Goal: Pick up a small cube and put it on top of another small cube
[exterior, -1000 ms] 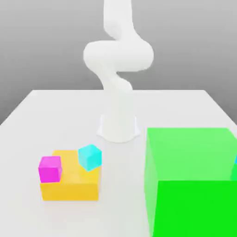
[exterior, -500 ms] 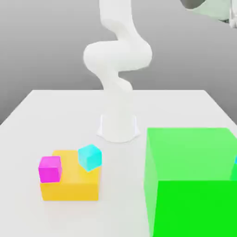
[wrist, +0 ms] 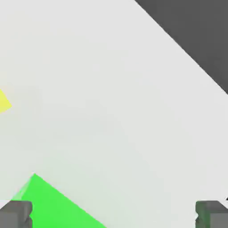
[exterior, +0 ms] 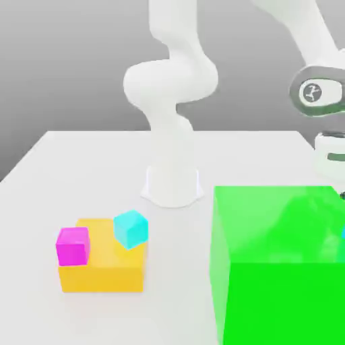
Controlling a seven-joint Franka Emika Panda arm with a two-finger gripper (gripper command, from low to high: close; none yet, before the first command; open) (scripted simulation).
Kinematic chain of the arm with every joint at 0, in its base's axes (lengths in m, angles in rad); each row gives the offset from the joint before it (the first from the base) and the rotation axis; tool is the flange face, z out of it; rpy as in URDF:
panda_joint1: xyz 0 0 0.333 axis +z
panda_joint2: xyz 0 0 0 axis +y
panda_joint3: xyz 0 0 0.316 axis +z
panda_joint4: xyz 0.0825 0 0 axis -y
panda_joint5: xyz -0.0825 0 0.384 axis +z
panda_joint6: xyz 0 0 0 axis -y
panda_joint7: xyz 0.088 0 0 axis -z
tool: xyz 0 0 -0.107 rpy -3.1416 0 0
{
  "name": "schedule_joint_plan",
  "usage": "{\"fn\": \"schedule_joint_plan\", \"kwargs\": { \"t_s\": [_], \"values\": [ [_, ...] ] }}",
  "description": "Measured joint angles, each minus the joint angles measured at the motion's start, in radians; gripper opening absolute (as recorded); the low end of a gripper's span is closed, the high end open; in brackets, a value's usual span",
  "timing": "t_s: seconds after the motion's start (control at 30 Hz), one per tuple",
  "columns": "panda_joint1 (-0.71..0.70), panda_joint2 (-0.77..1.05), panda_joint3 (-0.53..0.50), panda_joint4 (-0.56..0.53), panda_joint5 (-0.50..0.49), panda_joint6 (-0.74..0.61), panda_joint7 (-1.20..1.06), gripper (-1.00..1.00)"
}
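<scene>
The small cube (wrist: 3, 101) lay on the tabletop (wrist: 111, 89), cut off at the hand view's edge so that just 1 yellow corner showed; its facing could not be told. A corner of the green cube (wrist: 53, 202) lay between the claw's (wrist: 114, 214) 2 fingertips (wrist: 15, 213), which stood wide apart and empty. In the exterior view the arm (exterior: 303, 40) reached down behind the green cube, at the exterior view's right.

The green cube (exterior: 279, 263) looks glossy and mirror-smooth, while the table (exterior: 87, 168) is a matt, even white.
</scene>
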Motion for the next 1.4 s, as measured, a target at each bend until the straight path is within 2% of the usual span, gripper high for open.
{"fn": "schedule_joint_plan", "kwargs": {
  "t_s": [0.23, 0.3, 0.43, 0.47, 0.7, 0.9, 1.1, 1.23, 1.4],
  "values": [
    [0.044, 0.057, 0.059, -0.142, 0.012, 0.072, -0.253, 0.0],
    [0.069, 0.113, 0.021, -0.141, -0.051, 0.118, -0.218, 0.0],
    [0.186, 0.252, -0.126, -0.114, -0.182, 0.227, -0.122, 0.0],
    [0.207, 0.273, -0.15, -0.11, -0.197, 0.244, -0.111, -1.0],
    [0.207, 0.271, -0.149, -0.11, -0.195, 0.24, -0.113, -1.0],
    [0.124, 0.074, -0.018, -0.154, 0.016, 0.091, -0.271, -1.0],
    [0.117, -0.072, -0.026, -0.013, -0.02, 0.14, -0.454, -1.0],
    [0.118, -0.156, -0.078, 0.083, -0.011, 0.181, -0.633, -1.0],
    [-0.003, -0.219, -0.25, 0.077, -0.028, 0.09, -0.842, -1.0]
  ]
}}
